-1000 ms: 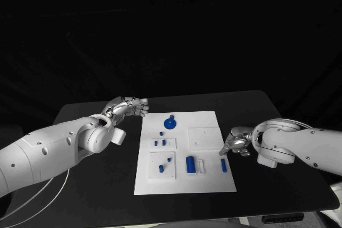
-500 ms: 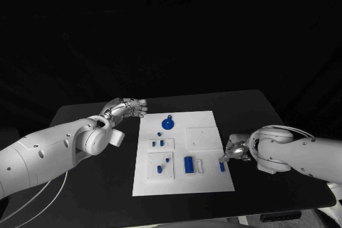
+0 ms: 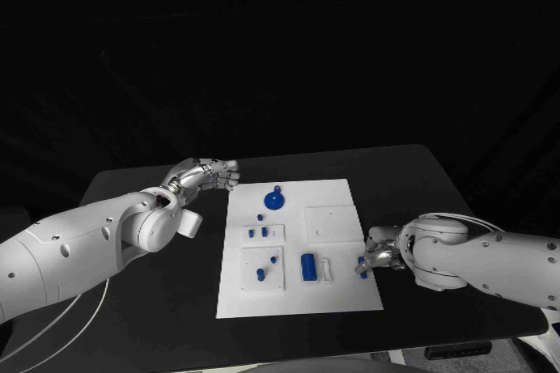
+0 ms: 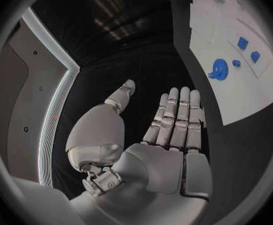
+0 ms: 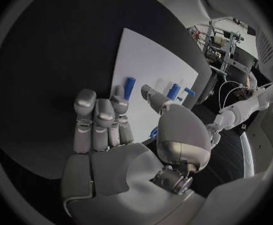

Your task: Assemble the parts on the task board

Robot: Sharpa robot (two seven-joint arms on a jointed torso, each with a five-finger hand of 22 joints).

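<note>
The white task board [image 3: 303, 296] lies in the middle of the black table. On it are a round blue piece [image 3: 273, 200], a blue cylinder [image 3: 309, 266] and several small blue parts. A blue peg [image 3: 362, 265] lies near the board's right edge. My right hand [image 3: 378, 254] hovers just beside that peg with loosely curled fingers and holds nothing. In the right wrist view the peg [image 5: 129, 87] lies on the board [image 5: 143, 55] just beyond the fingertips [image 5: 119, 92] of the right hand [image 5: 111, 135]. My left hand [image 3: 205, 173] stays off the board's far left corner, its fingers [image 4: 174, 120] straight and empty.
Three raised white plates [image 3: 332, 223] [image 3: 264, 269] sit on the board, and a small white piece [image 3: 329, 269] lies beside the cylinder. The left wrist view shows the board [image 4: 249, 100] with the round blue piece [image 4: 219, 69]. Bare black table surrounds the board.
My right hand has moved nearer to me along the board's right edge, closing in on the blue peg. The left hand has stayed where it was.
</note>
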